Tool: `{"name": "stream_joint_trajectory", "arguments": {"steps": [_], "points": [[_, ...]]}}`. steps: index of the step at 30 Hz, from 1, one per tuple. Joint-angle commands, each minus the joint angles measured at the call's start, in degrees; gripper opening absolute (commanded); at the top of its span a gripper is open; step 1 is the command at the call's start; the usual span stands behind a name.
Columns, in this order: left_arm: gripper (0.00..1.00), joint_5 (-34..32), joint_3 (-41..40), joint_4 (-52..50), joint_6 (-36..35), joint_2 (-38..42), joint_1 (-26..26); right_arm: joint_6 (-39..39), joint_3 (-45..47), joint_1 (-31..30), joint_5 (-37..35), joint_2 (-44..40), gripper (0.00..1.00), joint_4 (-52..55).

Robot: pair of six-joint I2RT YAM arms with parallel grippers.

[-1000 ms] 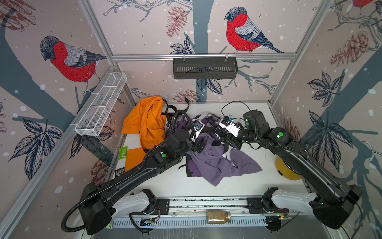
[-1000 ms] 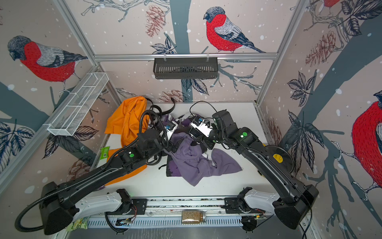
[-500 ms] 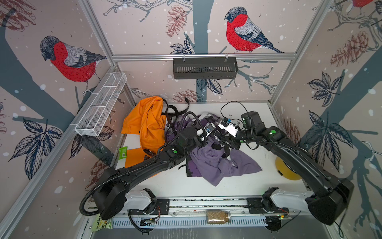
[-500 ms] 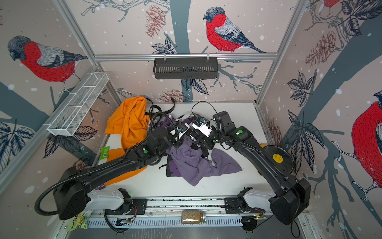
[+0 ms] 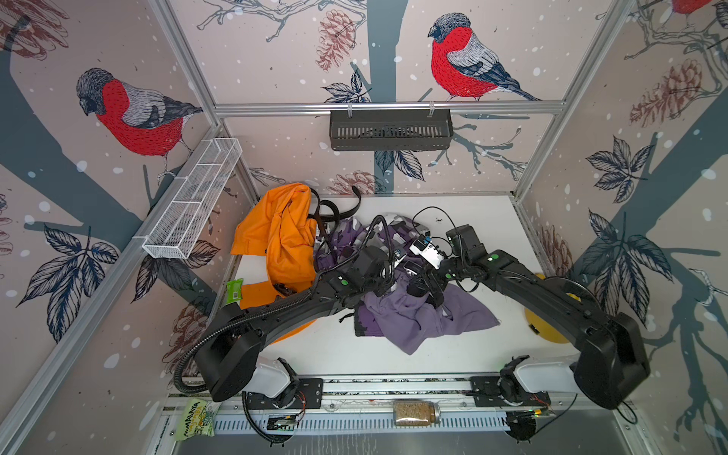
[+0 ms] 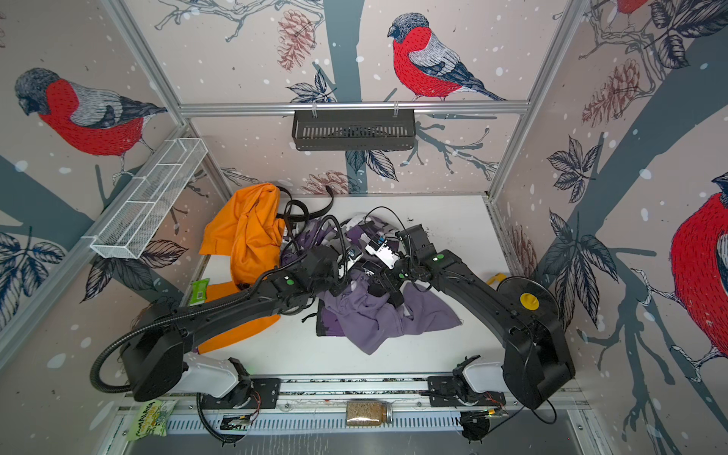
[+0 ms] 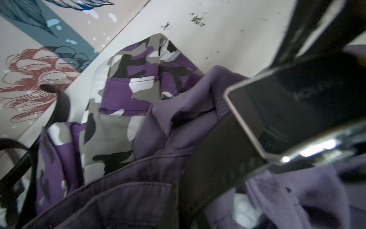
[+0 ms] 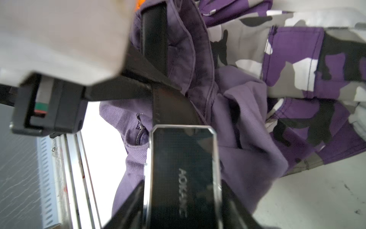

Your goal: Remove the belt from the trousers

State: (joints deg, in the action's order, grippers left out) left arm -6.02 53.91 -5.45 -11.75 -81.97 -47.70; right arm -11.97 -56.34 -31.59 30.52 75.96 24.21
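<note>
Newly closed left claw (image 8: 126, 89) clamps the belt (image 8: 172, 107) beside its buckle (image 8: 183, 168), ready to pull; right claw's (image 8: 182, 218) grip unclear.

In both top views the left gripper (image 5: 394, 272) and right gripper (image 5: 417, 279) crowd together over the purple trousers (image 5: 413, 319), their tips lost behind wrists and cables. The belt (image 8: 168, 103) slips under a fabric fold (its further run unseen). The buckle (image 8: 184, 168) is cut off by the picture's edge, and it is smeared in the left wrist view.
</note>
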Motion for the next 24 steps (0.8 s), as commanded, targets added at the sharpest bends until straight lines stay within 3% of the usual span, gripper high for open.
{"name": "stream_joint_trajectory", "arguments": {"steps": [1, 4, 7, 11, 16, 21, 24], "points": [[0.00, 1.50, 1.20, -3.31, 1.90, -0.44, -0.02, -0.11, 1.77, -2.25, -5.90, -3.10, 0.75, -8.36], [0.00, 2.74, 1.87, -3.76, 2.51, -0.31, -0.02, -0.26, 2.73, -5.84, -11.28, -5.36, 0.89, -9.96], [0.00, 3.47, 1.44, -3.23, 3.02, 0.77, -0.02, 0.53, 2.64, -7.25, -14.15, -6.19, 0.96, -10.17], [0.00, 3.16, 0.04, -1.87, 3.10, 3.71, -0.03, 0.33, 2.99, -6.77, -13.70, -6.13, 0.98, -10.94], [0.00, 2.70, -1.85, -0.50, 1.07, 7.90, -0.11, -3.80, -2.78, -3.56, -2.96, -2.02, 0.98, -4.64], [0.00, 3.01, -3.19, 1.71, -1.44, 10.08, -0.15, -7.02, -6.41, -4.38, -1.81, 0.63, 0.96, -0.16], [0.00, 3.03, -3.22, 2.08, -1.63, 9.87, -0.11, -8.55, -7.62, -6.71, -5.64, 1.85, 0.95, 1.85]]}}
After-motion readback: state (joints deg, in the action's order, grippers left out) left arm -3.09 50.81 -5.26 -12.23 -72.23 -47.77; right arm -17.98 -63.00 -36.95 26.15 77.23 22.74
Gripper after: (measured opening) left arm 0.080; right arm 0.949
